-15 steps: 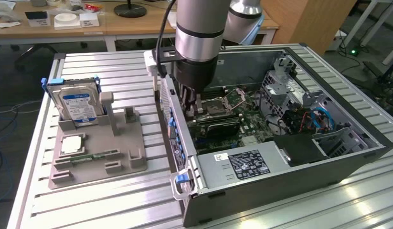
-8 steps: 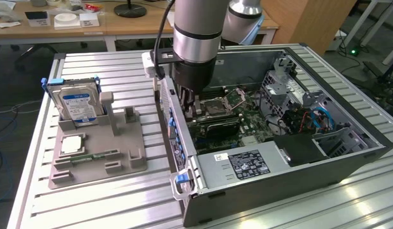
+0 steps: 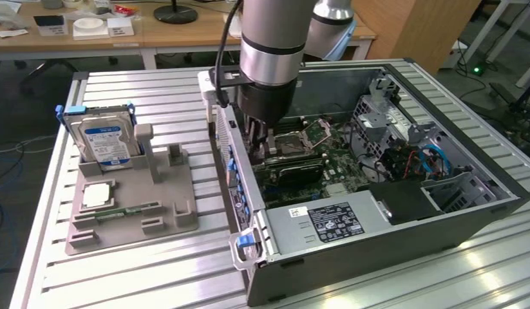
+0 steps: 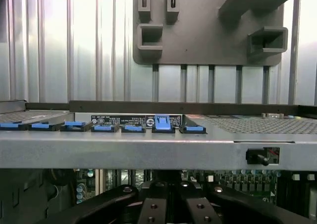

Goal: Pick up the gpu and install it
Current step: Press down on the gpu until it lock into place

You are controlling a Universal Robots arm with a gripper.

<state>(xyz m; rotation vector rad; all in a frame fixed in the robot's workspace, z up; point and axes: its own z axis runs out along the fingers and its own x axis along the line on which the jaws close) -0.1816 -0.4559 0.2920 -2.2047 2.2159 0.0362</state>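
Note:
The gpu [image 3: 290,170], a dark card with a black cooler, stands on edge over the green motherboard inside the open computer case [image 3: 393,251]. My gripper [image 3: 263,149] reaches down into the case from above and its shut fingertips meet the card's end nearest the case's wall at the exterior view's left. In the wrist view the black fingers [image 4: 148,209] sit close together below the case's grey wall [image 4: 148,149], and the card itself is hard to make out between them.
A grey parts holder [image 3: 161,199] lies at the exterior view's left with a silver hard drive [image 3: 105,141], a CPU chip [image 3: 97,193] and a RAM strip [image 3: 127,211]. Blue slot clips [image 4: 162,123] line the case wall. Cables and drive cages crowd the case's far side.

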